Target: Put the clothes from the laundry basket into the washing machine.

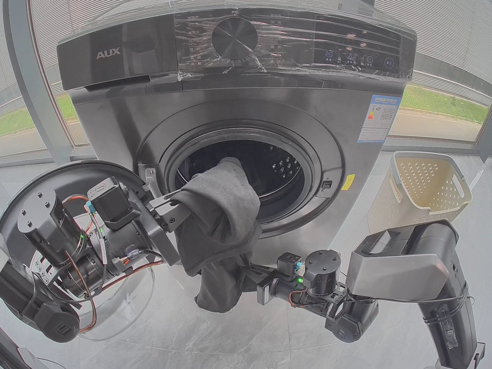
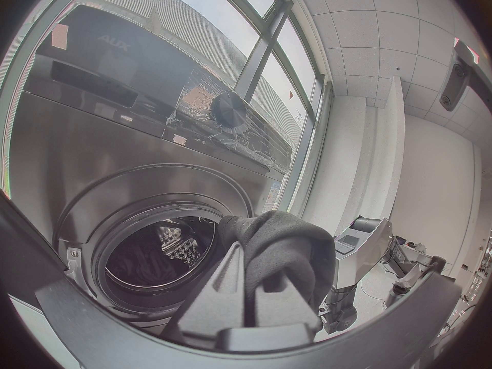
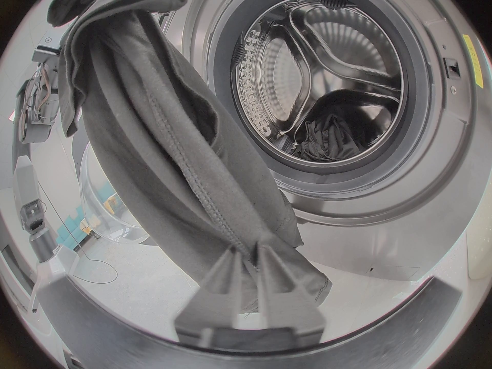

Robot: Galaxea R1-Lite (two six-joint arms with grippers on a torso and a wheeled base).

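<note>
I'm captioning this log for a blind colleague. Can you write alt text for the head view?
The left gripper and right gripper hold a dark grey garment before the open washing machine. A cream laundry basket stands to its right.

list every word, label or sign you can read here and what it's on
Brand logo on the washing machine's dark top panel, left of the dial: legible maker's mark, left unquoted.
Energy label, blue and white, right of the door opening: print too small to read.
Control panel markings, right of the dial: too small, under wrinkled film.
Yellow sticker beside the door latch: unreadable.
</note>
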